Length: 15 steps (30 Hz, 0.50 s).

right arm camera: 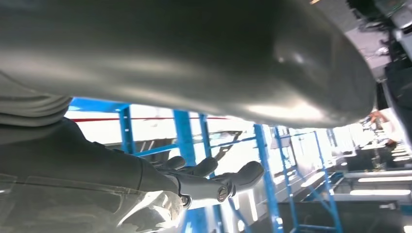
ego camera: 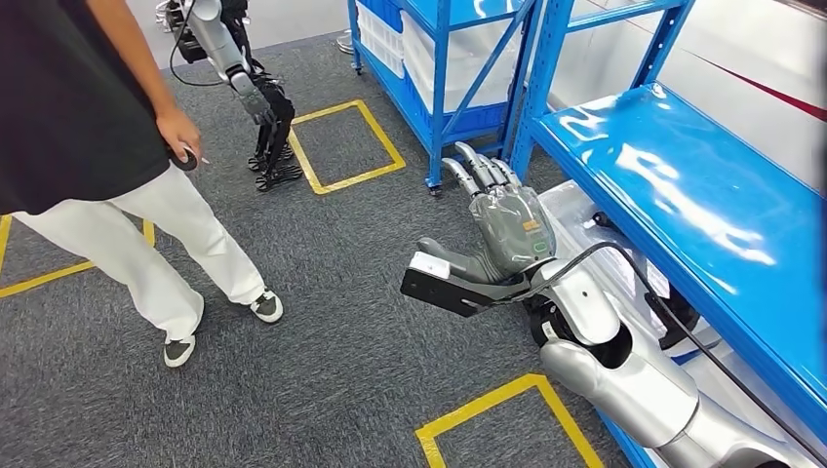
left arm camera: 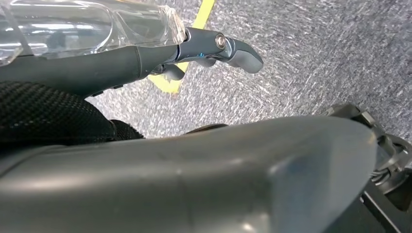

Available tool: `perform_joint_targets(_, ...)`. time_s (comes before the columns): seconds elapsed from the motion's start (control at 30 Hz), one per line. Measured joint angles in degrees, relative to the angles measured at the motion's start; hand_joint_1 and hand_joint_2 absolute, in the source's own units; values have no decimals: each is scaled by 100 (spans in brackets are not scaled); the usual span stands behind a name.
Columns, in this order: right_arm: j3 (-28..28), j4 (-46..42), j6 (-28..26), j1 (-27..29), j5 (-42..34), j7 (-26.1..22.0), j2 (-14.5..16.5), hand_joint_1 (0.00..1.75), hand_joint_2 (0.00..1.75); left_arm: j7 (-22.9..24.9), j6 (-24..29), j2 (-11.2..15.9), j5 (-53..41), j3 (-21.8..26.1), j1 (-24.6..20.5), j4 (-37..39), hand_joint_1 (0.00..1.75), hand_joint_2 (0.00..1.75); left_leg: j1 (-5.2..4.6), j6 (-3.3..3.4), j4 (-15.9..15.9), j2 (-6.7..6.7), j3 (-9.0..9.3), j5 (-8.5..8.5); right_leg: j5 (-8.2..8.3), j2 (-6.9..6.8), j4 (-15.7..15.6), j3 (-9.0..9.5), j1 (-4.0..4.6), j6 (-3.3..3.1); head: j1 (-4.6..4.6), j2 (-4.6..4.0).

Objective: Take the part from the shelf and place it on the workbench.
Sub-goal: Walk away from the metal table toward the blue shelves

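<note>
The robot's right hand (ego camera: 497, 229) hangs palm-down over the grey carpet (ego camera: 322, 370) near the middle of the head view, fingers stretched straight and apart toward 12 o'clock, thumb swung out toward 9 o'clock, nothing in its grasp. Its silver arm runs in from 5 o'clock, just beside the blue shelf (ego camera: 683, 195), whose glossy top deck fills the 3 o'clock side. A clear bin (ego camera: 575, 207) sits on the lower level beneath that deck, just off the hand toward 3 o'clock. Which item on the shelf is the part cannot be told from here; neither hand has hold of it.

In the left wrist view the left hand (left arm camera: 214, 48) lies with fingers extended over the carpet, close to a strip of yellow tape (left arm camera: 201, 17), gripping nothing.

At 9 o'clock in the head view a person (ego camera: 88, 146) in a dark top and white trousers stands on the carpet, a small dark object in one hand. At 11 o'clock a second robot's arm (ego camera: 263, 112) hangs down beside a yellow floor square (ego camera: 388, 144). A second blue rack (ego camera: 439, 97) with pale bins stands at 12 o'clock.
</note>
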Motion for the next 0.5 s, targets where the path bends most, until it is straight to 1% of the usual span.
perform_joint_targets(0.03, -1, -3, 4, -7, -1, 1, 1, 0, 0, 0, 1, 0, -5, -1, 4, 0, 0, 0, -14, -20, 15, 40, -4, -6, 28, -39, -148, 72, 12, -32, -3, 0)
perform_joint_targets(0.07, -2, -5, 9, -12, -2, 2, 1, 0, 0, 0, 1, 0, -11, -2, 6, 0, 0, 0, -19, -41, 23, 83, -8, -9, 32, 5, -178, 66, 23, -65, -4, 0)
perform_joint_targets(0.1, -3, -8, 14, -12, -3, 3, -2, 0, 0, 0, 1, 1, -16, -2, 9, 0, 0, 0, -21, -62, 24, 128, -7, -11, 50, 62, -185, 56, 12, -98, -6, 0)
perform_joint_targets(0.13, -4, -8, 18, -14, -4, 3, -5, 0, 0, -1, 1, 2, -16, -2, 8, 0, 0, 0, -12, -98, 59, 96, -23, -43, 68, 113, -193, 51, 0, -126, -6, 0)
perform_joint_targets(0.17, -6, -9, 20, -17, -5, 4, -7, 0, 0, -3, 2, 2, -16, -2, 4, 0, 0, 0, 5, -143, 175, 12, -70, -130, 88, 161, -201, 46, -21, -154, -10, 0)
perform_joint_targets(0.2, -7, -9, 22, -20, -6, 4, -6, 0, 0, -5, 2, 3, -15, -2, -4, 0, 0, 0, 29, -195, 420, -106, -173, -284, 108, 209, -209, 41, -44, -181, -14, 0)
perform_joint_targets(0.23, -8, -9, 25, -23, -8, 4, -1, 0, 0, -9, 3, 2, -14, -2, -14, 0, 0, 0, 67, -246, 787, -242, -329, -485, 120, 257, -208, 30, -56, -195, -19, 0)
perform_joint_targets(0.27, -8, -9, 28, -23, -9, 4, 3, 0, 0, -12, 3, 2, -14, -2, -25, 0, 0, 0, 103, -284, 1226, -314, -515, -691, 131, 310, -207, 16, -64, -203, -22, 0)
perform_joint_targets(0.3, -7, -9, 32, -22, -10, 4, 6, 0, 0, -15, 2, 2, -13, -2, -35, 0, 0, 0, 138, -314, 1613, -343, -682, -838, 141, 372, -205, 4, -68, -202, -23, 0)
perform_joint_targets(0.33, -6, -9, 35, -21, -11, 4, 7, 0, 0, -19, 2, 1, -12, -2, -42, 0, 0, 0, 169, -337, 1825, -351, -770, -885, 150, 440, -204, -5, -74, -195, -23, 0)
perform_joint_targets(0.37, -5, -9, 37, -20, -14, 5, 7, 0, 0, -21, 1, 1, -12, -2, -48, 0, 0, 0, 196, -354, 1805, -357, -747, -823, 159, 512, -203, -9, -83, -184, -23, 0)
perform_joint_targets(0.4, -5, -9, 38, -21, -16, 5, 7, 0, 0, -24, 1, 1, -12, -2, -53, 0, 0, 0, 220, -368, 1532, -386, -604, -658, 166, 584, -202, -9, -95, -171, -23, 0)
perform_joint_targets(0.43, -6, -9, 38, -24, -20, 6, 8, 0, 0, -25, 1, 2, -13, -2, -56, 0, 0, 0, 243, -377, 1093, -460, -384, -443, 172, 652, -202, -7, -111, -155, -23, 0)
perform_joint_targets(0.47, -7, -9, 39, -30, -28, 8, 8, 0, 0, -26, 1, 2, -13, -2, -57, 0, 0, 0, 258, -380, 643, -585, -160, -278, 179, 718, -199, -14, -119, -129, -23, 0)
perform_joint_targets(0.5, -7, -9, 42, -39, -40, 12, 9, 0, 0, -27, 1, 2, -13, -2, -59, 0, 0, 0, 266, -377, 291, -696, 4, -169, 190, 785, -197, -34, -129, -95, -22, 0)
